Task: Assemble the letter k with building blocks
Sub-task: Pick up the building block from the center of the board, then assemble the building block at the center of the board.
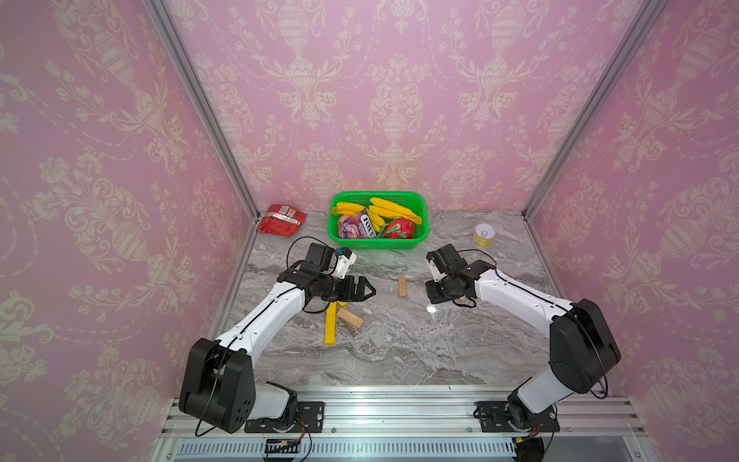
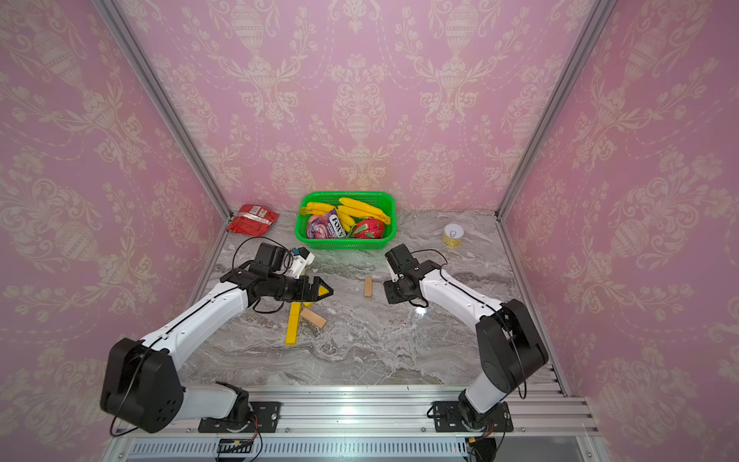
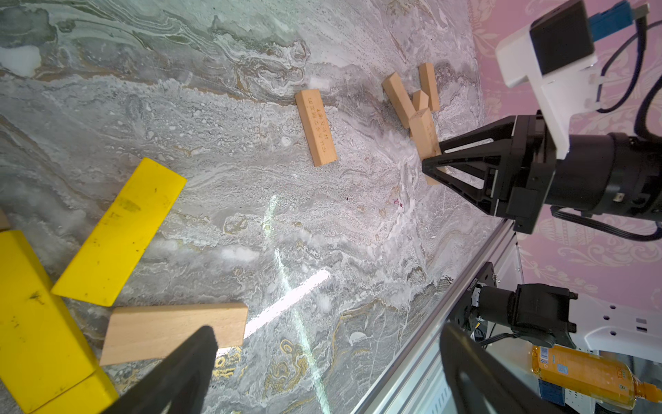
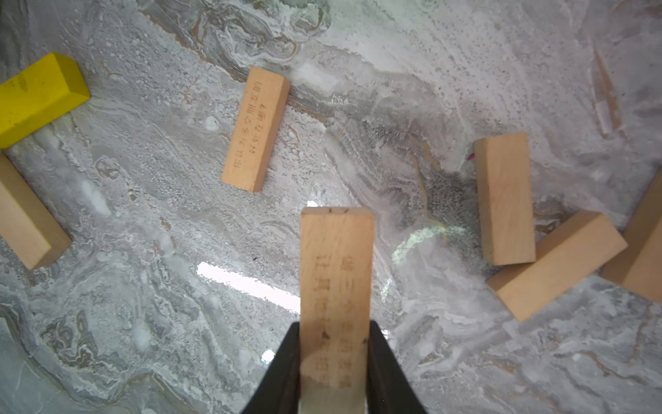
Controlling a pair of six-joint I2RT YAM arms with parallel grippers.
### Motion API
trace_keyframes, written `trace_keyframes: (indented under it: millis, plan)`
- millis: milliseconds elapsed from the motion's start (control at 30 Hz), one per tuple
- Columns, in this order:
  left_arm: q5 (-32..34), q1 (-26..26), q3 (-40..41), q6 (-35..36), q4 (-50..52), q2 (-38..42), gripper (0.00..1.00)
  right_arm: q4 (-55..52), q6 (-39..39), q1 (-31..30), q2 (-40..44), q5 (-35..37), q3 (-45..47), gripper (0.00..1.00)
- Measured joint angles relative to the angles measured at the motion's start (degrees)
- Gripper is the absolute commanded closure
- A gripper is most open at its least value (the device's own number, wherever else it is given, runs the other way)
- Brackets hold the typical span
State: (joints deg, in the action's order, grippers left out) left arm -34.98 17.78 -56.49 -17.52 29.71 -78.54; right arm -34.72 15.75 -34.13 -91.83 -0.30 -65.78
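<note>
**Top views.** The left gripper (image 1: 366, 289) hangs over the 9 o'clock half of the tabletop (image 1: 400, 352), jaws wide apart, nothing between them. The letter k (image 2: 294, 324), yellow and wood, lies partly under that arm. Its yellow stem (image 1: 330, 326) runs toward 6 o'clock, and a slanted wood block (image 1: 350, 318) touches the stem on its 3 o'clock side. A lone wood block (image 1: 402, 287) lies at 3 o'clock of the left gripper, between the arms. The right gripper (image 2: 390, 295) points down just past it. I cannot see its tips here. A green basket (image 1: 420, 236) sits at 12 o'clock.

**Left wrist.** A slanted yellow block (image 3: 121, 233) and the slanted wood block both run up to the stem. Across the table, the right gripper is closed on one end of the held wood block (image 3: 424, 136).

**Right wrist.** The black fingers (image 4: 283, 372) are clamped on the held wood block's long sides, engraved face toward the camera. Five loose wood blocks (image 4: 505, 199) lie near it.
</note>
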Motion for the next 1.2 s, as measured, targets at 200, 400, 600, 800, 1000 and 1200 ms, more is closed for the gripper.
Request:
trace_keyframes:
  millis: [200, 400, 600, 800, 1000, 1200]
  plan:
    - [1.0, 0.0, 0.0, 0.0, 0.3, 0.0, 0.01, -2.4, 8.8, -7.6, -1.0, 1.3, -4.6, 0.72]
    - [1.5, -0.5, 0.0, 0.0, 1.0, 0.0, 0.01, -2.8, 13.5, -11.6, -2.7, 2.3, -7.6, 0.72]
    - [1.5, -0.8, 0.0, 0.0, 1.2, 0.0, 0.01, -3.6, 14.9, -12.0, -2.5, 3.2, -7.8, 0.72]
    - [1.4, -1.5, 0.0, 0.0, 1.2, 0.0, 0.01, -6.3, 14.9, -12.0, 0.3, 3.8, -8.7, 0.72]
    - [1.4, -1.8, 0.0, 0.0, 1.3, 0.0, 0.01, -7.1, 14.9, -12.0, 0.7, 3.8, -10.7, 0.72]
    - [1.4, -1.8, 0.0, 0.1, 1.5, 0.0, 0.01, -4.7, 15.4, -12.0, 0.7, 3.2, -7.5, 0.73]
